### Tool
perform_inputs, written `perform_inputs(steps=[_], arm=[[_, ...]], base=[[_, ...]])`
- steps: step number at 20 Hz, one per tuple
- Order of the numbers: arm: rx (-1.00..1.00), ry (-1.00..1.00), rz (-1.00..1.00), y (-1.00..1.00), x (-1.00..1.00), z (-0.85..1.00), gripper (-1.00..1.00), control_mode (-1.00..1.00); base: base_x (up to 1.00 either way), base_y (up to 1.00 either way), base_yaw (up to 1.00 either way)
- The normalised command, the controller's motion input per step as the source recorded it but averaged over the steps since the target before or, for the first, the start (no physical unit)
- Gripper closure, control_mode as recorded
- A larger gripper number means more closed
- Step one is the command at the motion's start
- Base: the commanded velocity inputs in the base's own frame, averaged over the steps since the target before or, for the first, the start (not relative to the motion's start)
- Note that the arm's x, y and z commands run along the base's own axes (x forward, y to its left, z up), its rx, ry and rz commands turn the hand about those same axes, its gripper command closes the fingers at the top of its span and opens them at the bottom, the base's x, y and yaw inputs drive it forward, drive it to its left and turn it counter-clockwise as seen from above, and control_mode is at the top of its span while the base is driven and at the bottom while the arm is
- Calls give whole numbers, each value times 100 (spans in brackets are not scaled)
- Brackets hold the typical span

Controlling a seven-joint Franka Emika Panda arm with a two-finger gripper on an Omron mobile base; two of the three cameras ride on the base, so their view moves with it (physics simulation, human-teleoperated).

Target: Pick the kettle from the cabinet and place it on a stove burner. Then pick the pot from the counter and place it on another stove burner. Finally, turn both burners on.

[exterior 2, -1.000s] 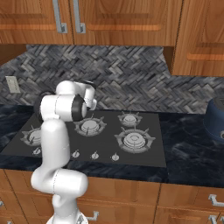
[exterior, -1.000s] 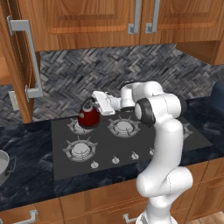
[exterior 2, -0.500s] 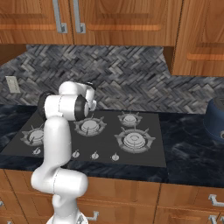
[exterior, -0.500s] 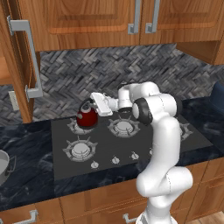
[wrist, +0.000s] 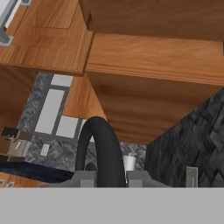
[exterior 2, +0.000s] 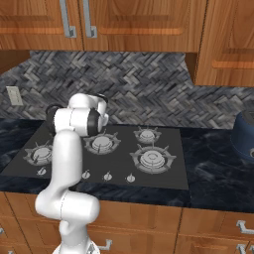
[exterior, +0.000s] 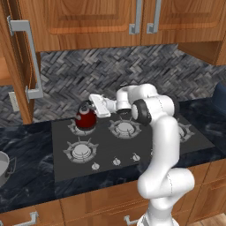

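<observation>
While the kettle (exterior: 85,119) hung upright just above the cooktop's back-left burner (exterior: 76,128), its black loop handle (wrist: 101,153) rose between the gripper (exterior: 92,106) fingers, clamped on it.

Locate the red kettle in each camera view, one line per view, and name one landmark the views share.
Left base view: the kettle hangs just above the cooktop's back left burner, at the claw.
Right base view: hidden behind the arm.
Hand view: its black loop handle rises between the claw's fingertips at bottom centre.
Shared landmark: the herringbone backsplash.
</observation>
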Motion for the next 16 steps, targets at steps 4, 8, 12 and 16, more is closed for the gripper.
perform_inputs(steps=[4,8,12,16], arm=[[0,0,-1,5,17,-8,100,-100],[0,0,-1,6,17,-10,100,-100],[0,0,-1,7,16,-12,100,-100],[0,0,0,5,17,-12,100,-100]], base=[[0,0,0],[0,0,0],[0,0,0],[0,0,0]])
